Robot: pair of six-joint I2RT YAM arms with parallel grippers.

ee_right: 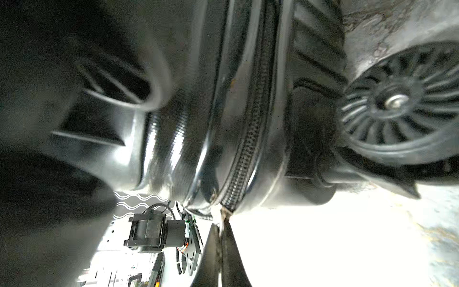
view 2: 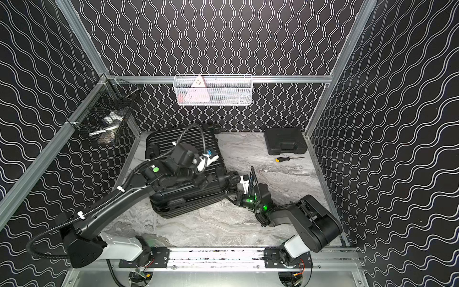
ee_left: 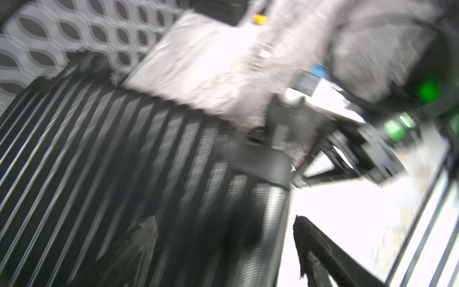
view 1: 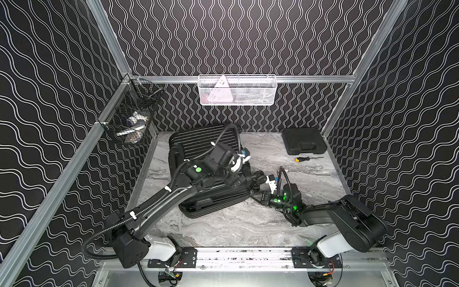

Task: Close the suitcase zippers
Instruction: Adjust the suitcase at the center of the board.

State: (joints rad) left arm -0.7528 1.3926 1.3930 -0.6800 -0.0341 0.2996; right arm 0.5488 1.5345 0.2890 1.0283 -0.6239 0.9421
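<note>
Top views both show one marbled counter (view 1: 248, 228) with one black ribbed suitcase (view 1: 198, 141) lying flat, halves together, left of centre toward the back, plus two arms (left arm (view 1: 159, 206), right arm (view 1: 330, 216)) reaching it, two wire baskets on the rails (white basket (view 1: 237, 90), black basket (view 1: 129, 119)), one tool case (view 1: 304, 141) at right rear and one screwdriver (view 1: 301, 159) just in front. Left wrist view is blurry, but the left fingers (ee_left: 320, 251) look spread wide over the ribbed shell. Right wrist view gets one zipper track (ee_right: 250, 139) beside one wheel (ee_right: 397, 104), with the right fingers (ee_right: 231, 253) pressed together at its end, can't tell if a pull's pinched.
</note>
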